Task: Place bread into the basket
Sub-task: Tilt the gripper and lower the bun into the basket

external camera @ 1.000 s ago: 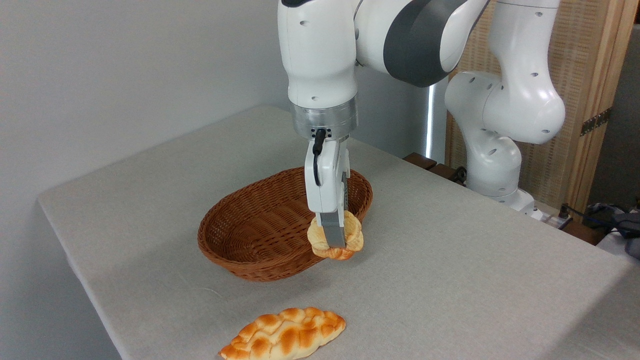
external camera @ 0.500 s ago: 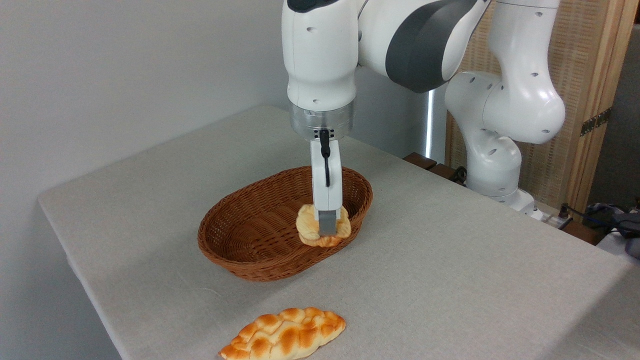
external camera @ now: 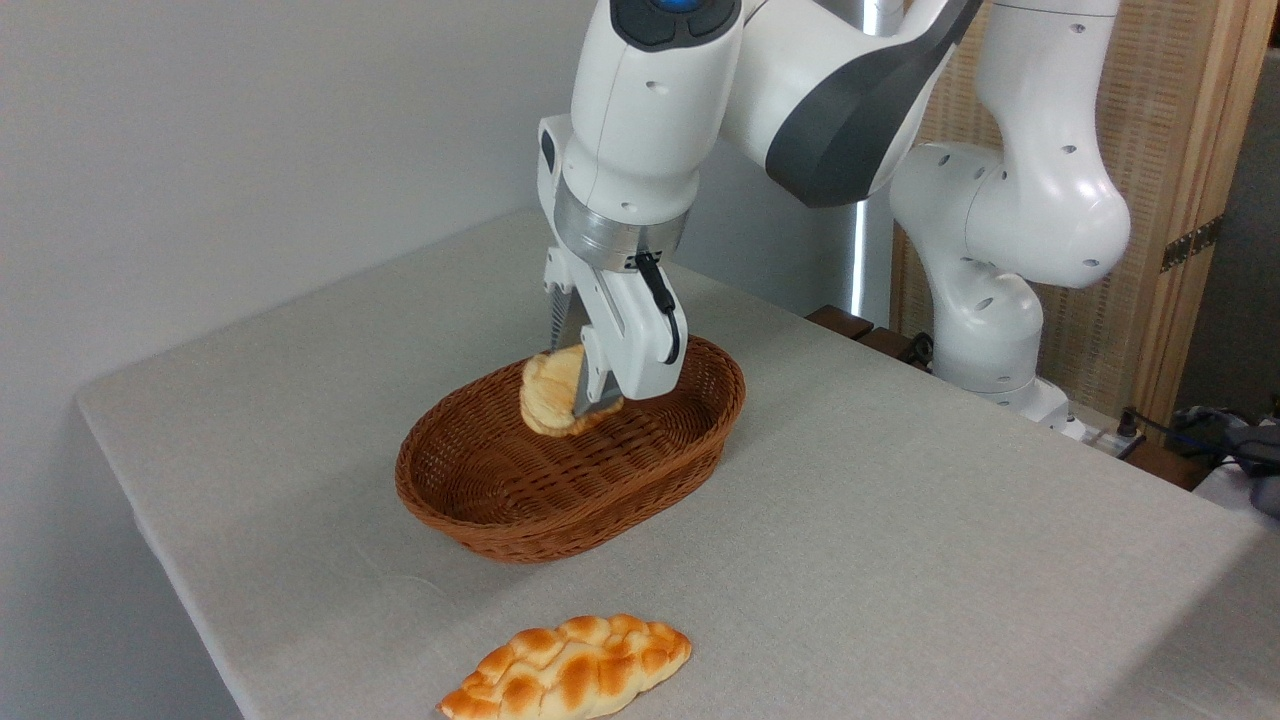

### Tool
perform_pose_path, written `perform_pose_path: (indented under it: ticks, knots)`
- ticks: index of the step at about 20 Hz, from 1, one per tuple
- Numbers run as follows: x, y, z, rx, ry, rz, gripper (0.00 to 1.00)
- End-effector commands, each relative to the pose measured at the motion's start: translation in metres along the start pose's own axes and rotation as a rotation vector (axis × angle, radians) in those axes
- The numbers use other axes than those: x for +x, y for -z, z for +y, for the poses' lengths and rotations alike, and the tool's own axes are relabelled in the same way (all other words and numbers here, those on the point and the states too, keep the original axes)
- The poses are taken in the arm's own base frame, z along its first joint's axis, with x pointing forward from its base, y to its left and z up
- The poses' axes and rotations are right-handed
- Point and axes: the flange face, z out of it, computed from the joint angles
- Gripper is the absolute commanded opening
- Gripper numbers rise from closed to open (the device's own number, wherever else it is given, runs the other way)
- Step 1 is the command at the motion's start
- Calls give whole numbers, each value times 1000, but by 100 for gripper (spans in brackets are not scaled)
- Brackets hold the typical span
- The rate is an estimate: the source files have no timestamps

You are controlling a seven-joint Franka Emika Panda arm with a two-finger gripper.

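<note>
I'm seeing the gripper (external camera: 578, 392) covering the right part of the bread (external camera: 548, 398), so the far fingertip's contact is staying hidden. The basket (external camera: 560, 505) floor behind its near wall is partly showing. The braided loaf (external camera: 567, 670) is getting clipped by the bottom edge

Single fixed camera, high front corner, close over the table (external camera: 900, 560).

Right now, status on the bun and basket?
Gripper shut on bun, tilted. Bun held above wicker basket, not released. Nothing in the way.
</note>
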Motion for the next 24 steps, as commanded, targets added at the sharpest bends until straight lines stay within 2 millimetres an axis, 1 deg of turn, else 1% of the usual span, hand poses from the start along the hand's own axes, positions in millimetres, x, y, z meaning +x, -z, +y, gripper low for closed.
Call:
perform_pose_path:
  ticks: [1,4,7,10,13,18,20,21,23,24]
  knots:
    - [10,3,-3,2,87,98,48]
    - [14,-2,-9,8,127,143,48]
    - [17,-11,-13,-25,159,192,49]
    - [20,-13,-14,-48,188,252,52]
    - [23,-17,-16,-71,222,290,52]
    - [25,-18,-18,-91,253,338,61]
    - [25,-18,-18,-92,260,338,67]
    - [25,-18,-18,-92,264,338,68]
    - [25,-18,-18,-95,275,341,75]
    - [25,-18,-18,-95,275,341,81]
